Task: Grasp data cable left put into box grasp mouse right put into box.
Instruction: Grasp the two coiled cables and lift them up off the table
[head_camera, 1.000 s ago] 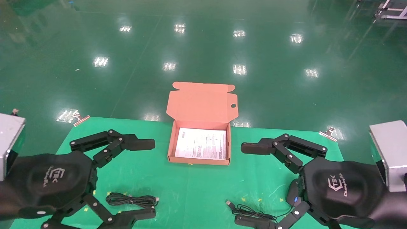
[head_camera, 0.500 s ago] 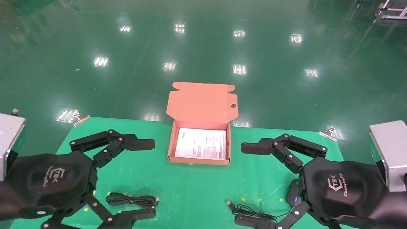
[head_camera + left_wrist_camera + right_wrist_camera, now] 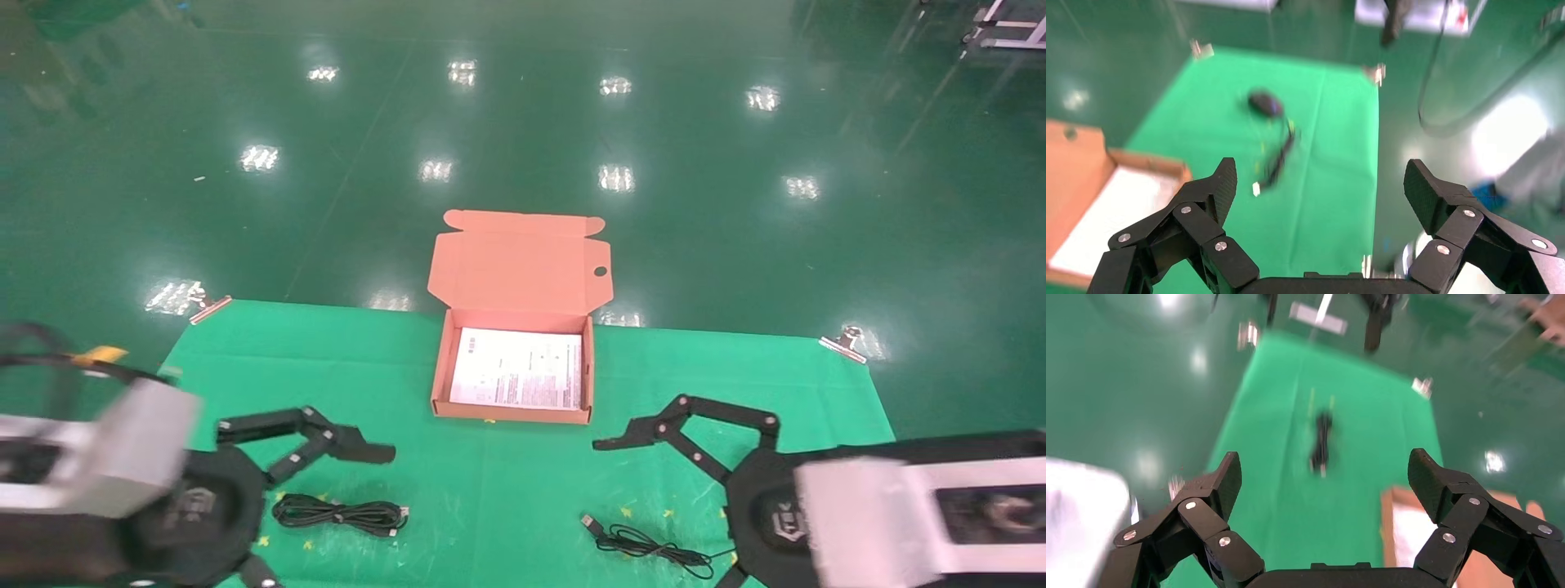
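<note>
1. Data cable (image 3: 339, 515) is lying on the surface, long axis crosswise, far below the left tool (image 3: 327, 523).
2. Left tool is gaping wide, empty, nearer than the right tool (image 3: 654, 523).
3. Box (image 3: 444, 359) is sitting ahead, open.

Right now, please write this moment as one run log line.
left gripper: open, empty | right gripper: open, empty | data cable: on table | mouse: on table | box: open

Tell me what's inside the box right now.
Inside the box only a white printed sheet lies flat on the bottom. Neither the data cable nor the mouse is in it. Anything under the sheet is hidden.
</note>
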### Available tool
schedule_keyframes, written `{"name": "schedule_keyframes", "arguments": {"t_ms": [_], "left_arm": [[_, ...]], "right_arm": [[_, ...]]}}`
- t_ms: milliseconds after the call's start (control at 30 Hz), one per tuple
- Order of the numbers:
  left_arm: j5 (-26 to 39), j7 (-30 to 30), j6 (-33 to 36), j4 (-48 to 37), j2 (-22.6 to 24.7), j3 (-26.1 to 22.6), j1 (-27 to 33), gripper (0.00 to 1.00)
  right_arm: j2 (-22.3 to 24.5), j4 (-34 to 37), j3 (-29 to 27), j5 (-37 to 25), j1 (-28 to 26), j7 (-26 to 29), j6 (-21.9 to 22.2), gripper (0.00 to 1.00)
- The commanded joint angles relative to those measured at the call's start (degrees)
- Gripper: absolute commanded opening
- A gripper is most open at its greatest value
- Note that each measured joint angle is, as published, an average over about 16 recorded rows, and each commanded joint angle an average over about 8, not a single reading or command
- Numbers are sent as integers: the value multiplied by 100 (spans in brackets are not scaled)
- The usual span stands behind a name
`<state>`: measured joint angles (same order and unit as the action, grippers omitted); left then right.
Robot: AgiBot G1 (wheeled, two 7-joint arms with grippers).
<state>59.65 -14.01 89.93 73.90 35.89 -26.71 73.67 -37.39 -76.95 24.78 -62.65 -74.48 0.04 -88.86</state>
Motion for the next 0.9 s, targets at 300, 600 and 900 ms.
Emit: {"name": "schedule_keyframes", "arguments": {"t_ms": [300,600,900], "left_arm": [[1725,26,56,-278,629,-1456,1207,100],[3420,-38,-171,-678,1397,-2485,1663,100],[4485,-309,-624,-1307,2017,-2959,1588,100]], "right_arm": [[-430,-36,1183,-1768,-922,-647,38,100],[-805,-34,1838,-3180,-1011,-799,419,100],[-1049,32,2234,-4150,-644,-721,866,100]]}}
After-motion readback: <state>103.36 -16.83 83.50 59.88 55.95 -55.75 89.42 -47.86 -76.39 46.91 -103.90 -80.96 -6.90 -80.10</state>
